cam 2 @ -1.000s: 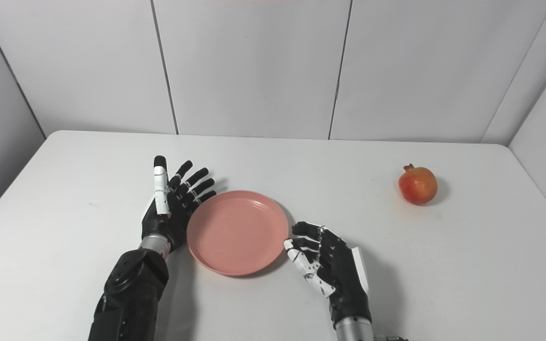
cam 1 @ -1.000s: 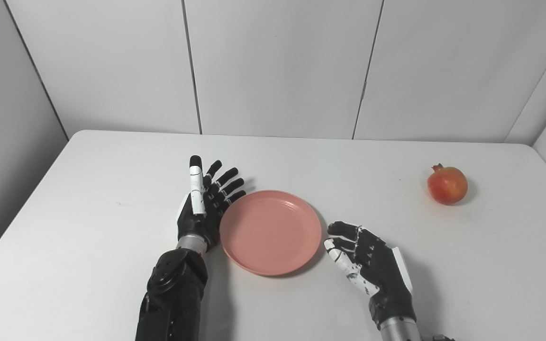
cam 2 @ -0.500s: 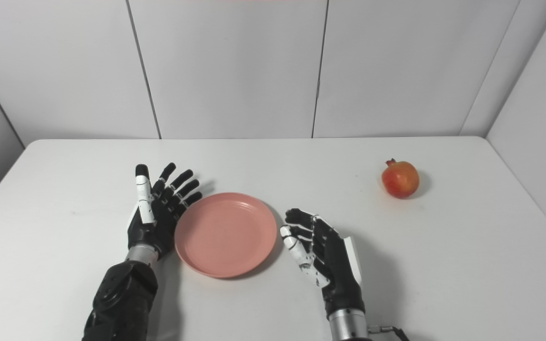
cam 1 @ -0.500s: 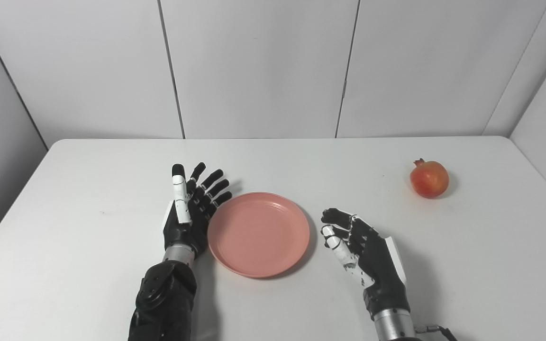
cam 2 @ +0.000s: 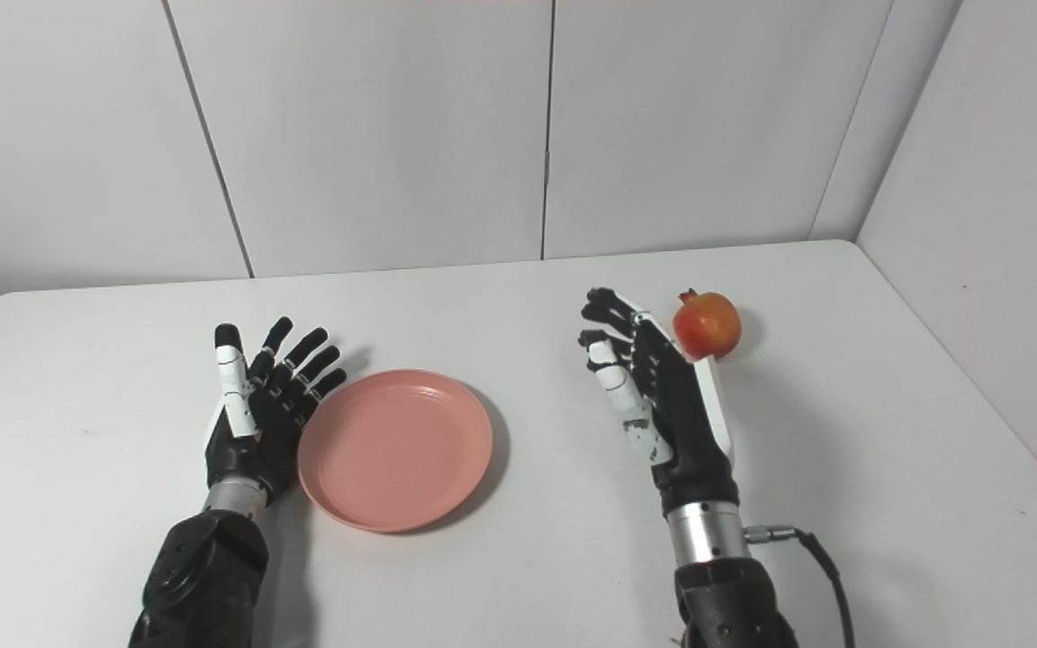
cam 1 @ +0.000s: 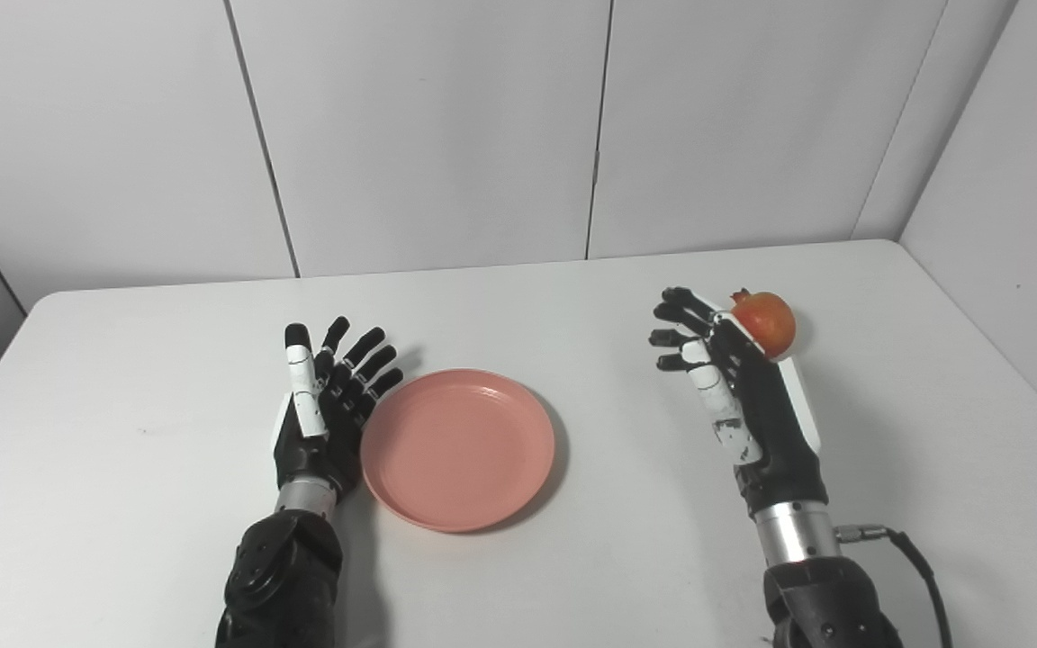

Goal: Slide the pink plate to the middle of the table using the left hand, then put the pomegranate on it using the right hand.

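Pomegranate crown points up-left; seemingly upright.

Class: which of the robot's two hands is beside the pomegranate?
The right hand, open, close by the pomegranate; the left hand lies against the pink plate.

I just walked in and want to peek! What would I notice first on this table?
The pink plate near the table's middle, bright against the white table. The left hand rests open at its left edge. Farther right, the red pomegranate sits just behind the open right hand.
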